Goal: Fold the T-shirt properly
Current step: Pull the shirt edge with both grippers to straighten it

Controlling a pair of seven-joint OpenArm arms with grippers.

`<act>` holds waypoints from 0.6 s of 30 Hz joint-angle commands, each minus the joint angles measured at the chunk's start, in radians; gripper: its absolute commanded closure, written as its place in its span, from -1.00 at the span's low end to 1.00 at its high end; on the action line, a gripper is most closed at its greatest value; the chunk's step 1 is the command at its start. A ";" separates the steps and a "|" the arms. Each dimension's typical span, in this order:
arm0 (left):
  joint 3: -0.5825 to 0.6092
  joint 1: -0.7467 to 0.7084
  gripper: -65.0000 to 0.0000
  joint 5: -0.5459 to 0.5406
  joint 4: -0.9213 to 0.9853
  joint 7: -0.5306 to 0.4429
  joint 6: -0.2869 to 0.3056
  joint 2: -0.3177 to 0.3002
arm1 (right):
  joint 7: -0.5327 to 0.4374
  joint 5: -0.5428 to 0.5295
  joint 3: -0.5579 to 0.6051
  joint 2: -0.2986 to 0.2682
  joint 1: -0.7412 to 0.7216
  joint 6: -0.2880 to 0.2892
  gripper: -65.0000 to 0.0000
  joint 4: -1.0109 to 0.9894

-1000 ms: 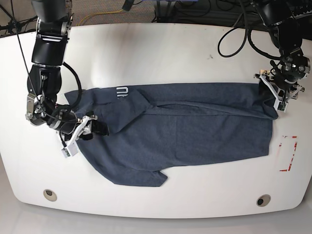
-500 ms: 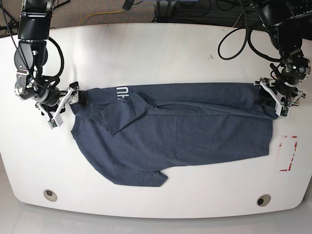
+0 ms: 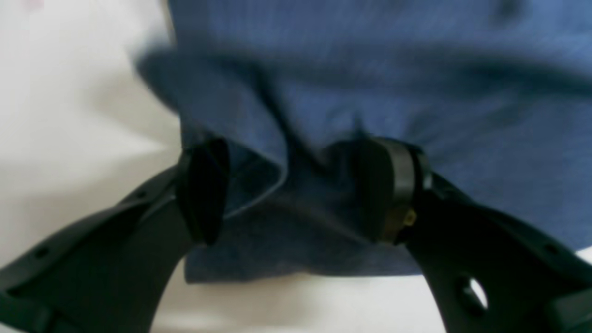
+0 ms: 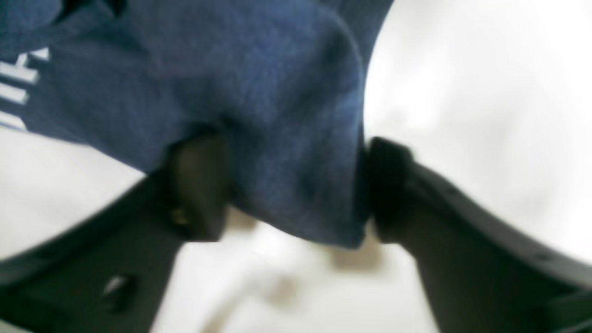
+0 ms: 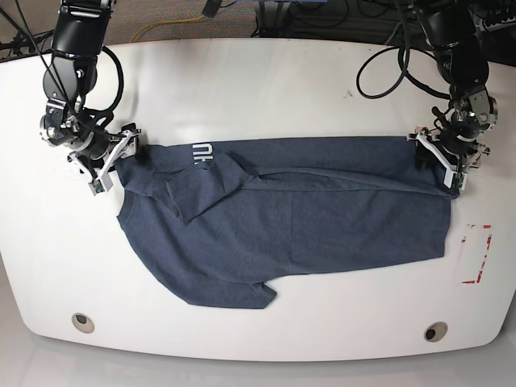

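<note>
Between the left gripper's [image 3: 296, 194] fingers [image 3: 203, 189] sits a bunched corner of the T-shirt [image 5: 282, 214], but they still look open around it. The right gripper [image 4: 286, 189] is open around the other far corner the same way. The T-shirt lies spread across the white counter [image 5: 258, 89]. This looks like the folding step. Next, both far corners likely need lifting together and bringing over toward the T-shirt's near edge.

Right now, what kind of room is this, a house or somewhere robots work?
Probably a robot lab or workshop, not a house. A bare white table holds only a T-shirt, black cables trail behind it, and red tape marks are stuck near its edge.
</note>
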State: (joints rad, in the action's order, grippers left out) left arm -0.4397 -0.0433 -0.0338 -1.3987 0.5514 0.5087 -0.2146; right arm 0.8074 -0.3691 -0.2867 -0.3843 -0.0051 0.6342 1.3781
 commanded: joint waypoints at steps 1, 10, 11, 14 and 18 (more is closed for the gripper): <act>-0.003 0.023 -0.25 -0.012 0.017 -0.026 -0.003 -0.021 | -0.006 -0.011 -0.006 -0.009 -0.014 0.013 0.19 0.011; -0.005 -0.013 0.74 -0.012 0.031 -0.023 0.003 -0.026 | 0.000 -0.014 -0.007 0.009 0.034 0.013 0.95 0.094; -0.005 -0.022 0.84 -0.012 0.012 -0.021 0.005 -0.026 | 0.000 -0.014 -0.007 0.009 0.047 0.013 0.95 0.122; -0.006 -0.082 0.77 -0.012 -0.070 -0.003 0.005 -0.026 | 0.031 -0.014 -0.010 0.009 0.096 0.011 0.95 0.189; -0.009 -0.169 0.71 -0.015 -0.195 0.035 0.005 -0.026 | 0.100 -0.012 -0.110 0.020 0.172 0.013 0.94 0.272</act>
State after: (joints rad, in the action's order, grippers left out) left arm -0.4400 -0.2073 -0.0467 -1.5341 0.5903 0.5190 -0.2245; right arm 0.9009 -0.3893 -0.3489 -0.3443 0.1612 0.6533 1.6035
